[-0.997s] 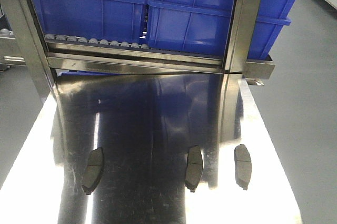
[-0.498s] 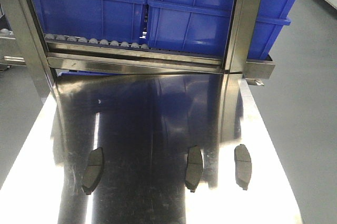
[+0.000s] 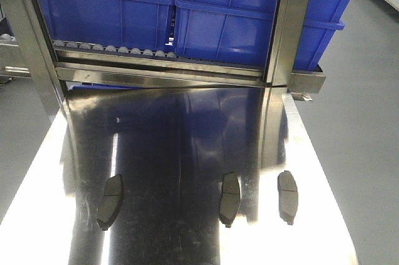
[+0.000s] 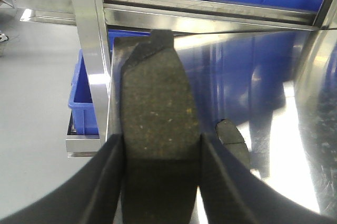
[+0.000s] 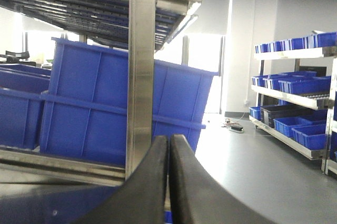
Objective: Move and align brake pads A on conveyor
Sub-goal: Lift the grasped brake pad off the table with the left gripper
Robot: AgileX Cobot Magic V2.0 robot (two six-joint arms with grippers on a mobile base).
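Our left gripper [image 4: 160, 147] clenched one brake pad [image 4: 158, 97] above the steel table [image 3: 43, 209], where three more pads [image 3: 229, 199] lay; our right gripper [image 5: 169, 150] was pinched shut, empty. We feared the edge-held pad could twist or slip.

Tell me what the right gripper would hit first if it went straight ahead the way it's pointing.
Likely the blue bin, passing just right of the steel upright. The shut right gripper could clip that nearer upright first, but depth is unclear.
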